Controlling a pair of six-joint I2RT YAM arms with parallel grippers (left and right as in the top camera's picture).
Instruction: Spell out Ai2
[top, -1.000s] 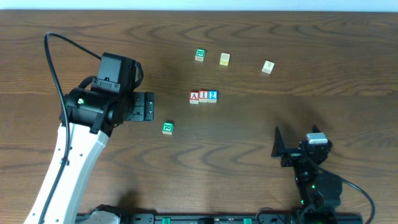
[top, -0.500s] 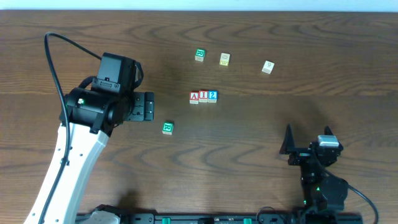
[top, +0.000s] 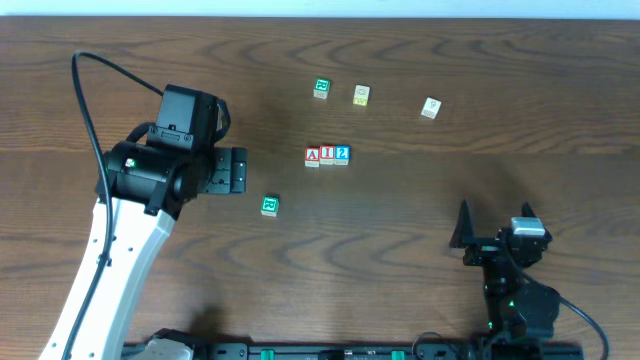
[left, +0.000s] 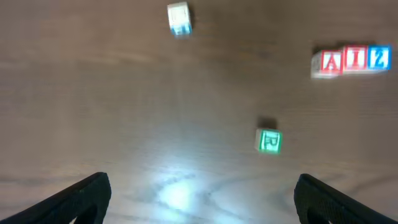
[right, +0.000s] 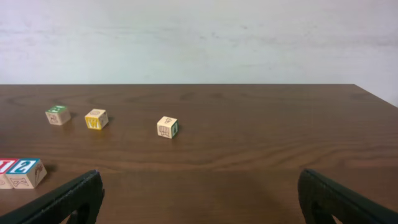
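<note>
Mid-bench (top: 520, 80), overhead: A (top: 312, 155), I (top: 327, 154), 2 (top: 342, 153) sit touching in a row, reading Ai2; looks done. L gripper (top: 240, 171) hangs toward the left edge, R gripper (top: 493, 222) by the near-right corner, both well apart from the row. L wrist: jaws wide apart, empty; green spare (left: 268, 140) ahead. R wrist: jaws apart, empty. Best move, imo: retract high & slow, w/o sweeping over row or nudging green spare.

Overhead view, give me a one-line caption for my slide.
A-I-2 block row stands finished; left gripper and right gripper hang open, apart from it.
</note>
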